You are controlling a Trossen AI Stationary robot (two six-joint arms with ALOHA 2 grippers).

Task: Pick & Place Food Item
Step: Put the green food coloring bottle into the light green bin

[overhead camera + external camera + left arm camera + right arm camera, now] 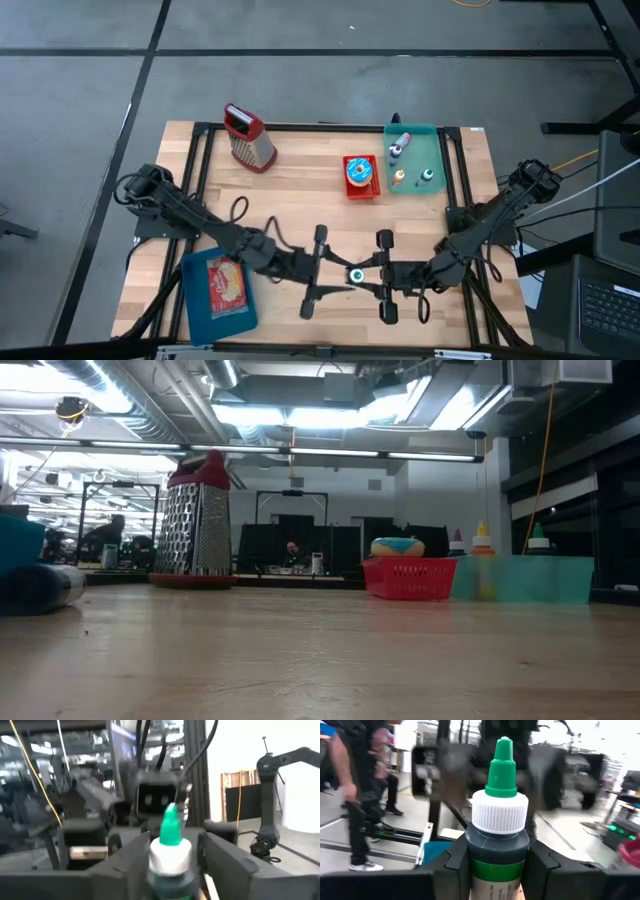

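A small dark bottle (356, 274) with a white cap and a green tip stands upright in the air over the table's near middle, between my two grippers. My right gripper (495, 870) comes from the right and is shut on it. My left gripper (172, 865) comes from the left. It is open, with a finger on either side of the bottle (170, 855), and I see no clear touch. The low view shows neither the grippers nor the bottle. My right gripper pinches the bottle's dark body (470, 860), just below the white cap, between its two fingers. The fingers (540, 867) come level from the table's right side. The bottle stands upright with its green tip up, lifted clear of the table.
A blue tray (200, 310) holding a food packet lies at the near left. A metal grater (248, 137) stands at the back. A red basket (349, 188) with a doughnut and a green bin (430, 140) with small bottles sit at the back right. People show in the room beyond.
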